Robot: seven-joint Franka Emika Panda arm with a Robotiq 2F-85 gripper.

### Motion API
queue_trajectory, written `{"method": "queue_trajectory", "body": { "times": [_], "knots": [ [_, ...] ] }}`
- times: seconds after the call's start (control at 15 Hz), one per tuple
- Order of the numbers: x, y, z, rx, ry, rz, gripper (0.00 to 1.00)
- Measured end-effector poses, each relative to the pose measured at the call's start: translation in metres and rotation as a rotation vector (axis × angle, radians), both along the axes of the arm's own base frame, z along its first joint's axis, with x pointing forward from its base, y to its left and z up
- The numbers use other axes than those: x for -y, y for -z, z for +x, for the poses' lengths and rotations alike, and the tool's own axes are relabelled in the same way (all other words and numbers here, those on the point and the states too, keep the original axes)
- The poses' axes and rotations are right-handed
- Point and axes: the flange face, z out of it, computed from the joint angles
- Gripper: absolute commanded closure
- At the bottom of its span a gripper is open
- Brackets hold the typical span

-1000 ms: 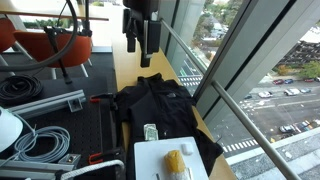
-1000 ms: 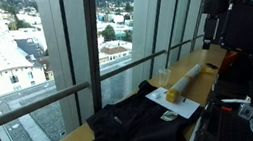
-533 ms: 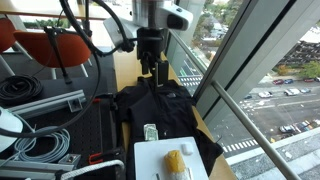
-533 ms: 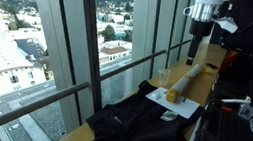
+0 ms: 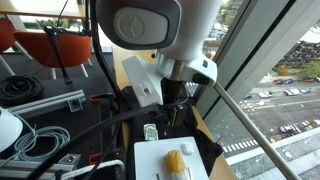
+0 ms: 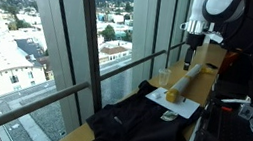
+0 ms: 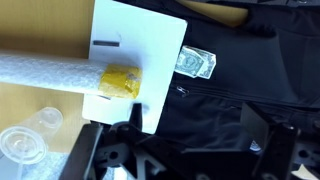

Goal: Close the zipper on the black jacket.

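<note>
The black jacket (image 5: 140, 105) lies crumpled on the wooden ledge by the window; it also shows in the other exterior view (image 6: 143, 132). In the wrist view the jacket (image 7: 250, 80) fills the right side, with a small zipper pull (image 7: 181, 90) near its left edge and a silvery tag (image 7: 198, 63) on it. My gripper (image 7: 195, 125) is open and empty and hangs above the jacket, with its fingers (image 7: 262, 128) apart. In both exterior views the gripper (image 5: 176, 102) (image 6: 190, 48) is above the ledge, not touching the cloth.
A white board (image 7: 135, 45) under the yellow end of a bubble-wrap roll (image 7: 120, 82) lies beside the jacket. The bubble-wrap roll (image 7: 40, 70) and a clear plastic cup (image 7: 28, 132) lie on the wood. Cables and metal parts (image 5: 40, 140) crowd the side away from the window glass (image 5: 260, 60).
The arm has swung along the ledge and come down over the jacket; it now fills one exterior view. The gripper stayed open. The jacket has not moved.
</note>
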Motion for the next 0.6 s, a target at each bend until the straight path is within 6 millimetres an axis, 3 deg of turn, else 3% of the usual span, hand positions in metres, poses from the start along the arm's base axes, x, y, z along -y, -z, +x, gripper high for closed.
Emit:
{"method": "queue_trajectory", "body": {
  "times": [0.27, 0.6],
  "knots": [
    [0.011, 0.036, 0.022, -0.045, -0.028, -0.001, 0.00],
    [-0.009, 0.093, 0.049, -0.076, -0.076, -0.011, 0.00]
  ]
}}
